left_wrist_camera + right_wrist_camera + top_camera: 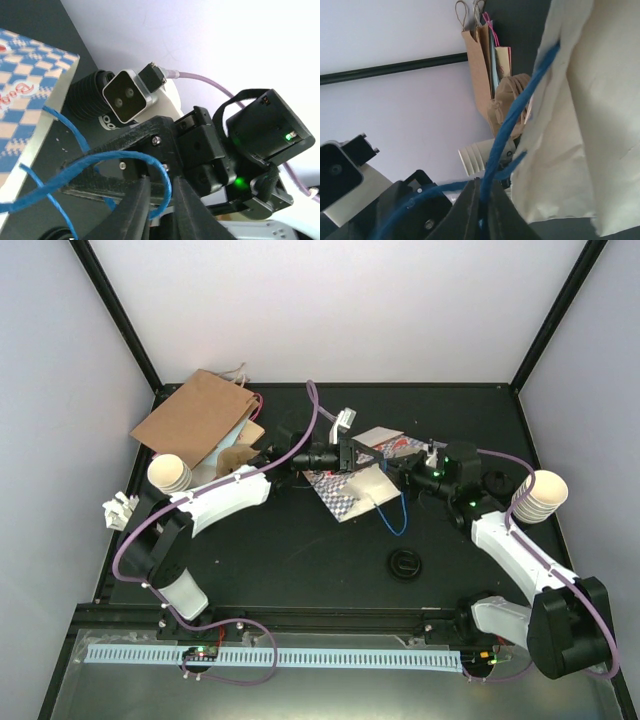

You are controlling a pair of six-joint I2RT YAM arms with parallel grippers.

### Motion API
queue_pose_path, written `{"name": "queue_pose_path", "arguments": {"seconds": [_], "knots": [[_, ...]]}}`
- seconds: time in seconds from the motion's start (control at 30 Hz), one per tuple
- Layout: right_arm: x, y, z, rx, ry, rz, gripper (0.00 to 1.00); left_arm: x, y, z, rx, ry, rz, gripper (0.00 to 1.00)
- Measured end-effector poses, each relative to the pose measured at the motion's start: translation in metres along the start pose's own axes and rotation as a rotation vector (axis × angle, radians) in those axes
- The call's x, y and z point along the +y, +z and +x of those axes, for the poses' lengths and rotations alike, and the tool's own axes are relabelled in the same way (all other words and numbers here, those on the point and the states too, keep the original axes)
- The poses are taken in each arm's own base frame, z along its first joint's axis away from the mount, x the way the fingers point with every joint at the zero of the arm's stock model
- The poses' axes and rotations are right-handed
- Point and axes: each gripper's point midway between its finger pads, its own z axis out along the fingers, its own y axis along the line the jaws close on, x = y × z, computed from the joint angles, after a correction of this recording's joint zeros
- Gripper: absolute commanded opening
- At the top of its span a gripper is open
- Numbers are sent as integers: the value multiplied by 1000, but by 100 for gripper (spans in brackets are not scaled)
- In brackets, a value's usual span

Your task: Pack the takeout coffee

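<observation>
Blue cord handle (100,159) runs between the narrowly parted fingers of the left gripper (161,186), which are opening. The right gripper (483,192) has its fingers pressed together on the other blue handle (520,107), just beside the cream paper of the bag's mouth.

In the overhead view the two grippers face each other at the middle of the table (300,550), close but apart. The left arm rises from its base at 7 o'clock, bends at the elbow and stretches its forearm toward 2 o'clock. The right arm climbs from 5 o'clock toward 11 o'clock, its wrist turned to 9 o'clock.

Between and just below them lies the checked paper bag (335,492), tilted, its cream side showing. Whether anything is inside cannot be told.

The takeout coffee cup (405,563), seen only as a black lid, stands on the table at 5 o'clock from the bag, well apart from it and from both grippers.

A brown paper bag (195,415) lies flat at 11 o'clock. One stack of open cream cups (170,475) sits at 9 o'clock, and a second cup stack (540,495) sits at 3 o'clock.
</observation>
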Motion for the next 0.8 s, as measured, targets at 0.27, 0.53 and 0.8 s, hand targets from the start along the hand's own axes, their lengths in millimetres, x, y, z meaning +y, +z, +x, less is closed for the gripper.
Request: {"name": "queue_pose_path", "arguments": {"seconds": [0.27, 0.53, 0.8], "knots": [[-8, -3, 3, 2, -12, 36, 1, 15, -10, 12, 36, 100, -107, 70], [-24, -5, 4, 6, -59, 113, 2, 9, -42, 20, 94, 389, -278, 74], [-16, -12, 3, -7, -161, 158, 3, 32, -40, 44, 220, 718, -458, 78]]}}
